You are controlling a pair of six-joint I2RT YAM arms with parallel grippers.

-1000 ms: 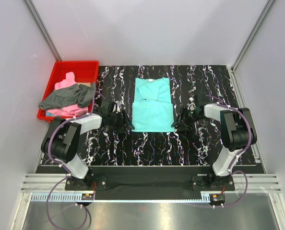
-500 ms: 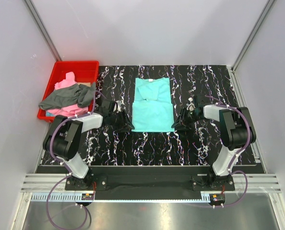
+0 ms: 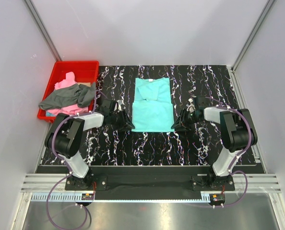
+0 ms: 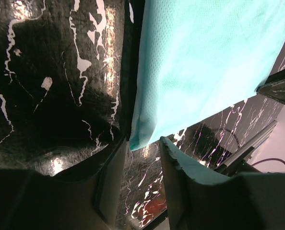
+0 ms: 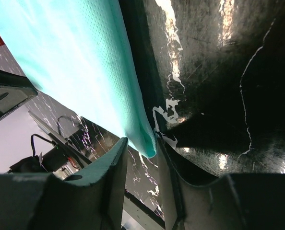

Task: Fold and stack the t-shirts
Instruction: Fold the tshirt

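We see the teal shirt (image 3: 152, 108) lying flat as a narrow rectangle in the middle of the table (image 3: 147, 143). The pink shirt (image 3: 65, 84) and grey shirt (image 3: 68, 98) sit heaped in the red bin (image 3: 80, 64) at the far left, the grey one spilling over its left rim. Our left gripper (image 4: 141, 160) is down at the teal shirt's near left corner, fingers (image 4: 111, 167) apart, with the corner tip at the mouth of the gap and not pinched; our right gripper (image 5: 141, 143) sits likewise at the near right corner, jaws apart, the cloth tip between the fingertips and not clamped.
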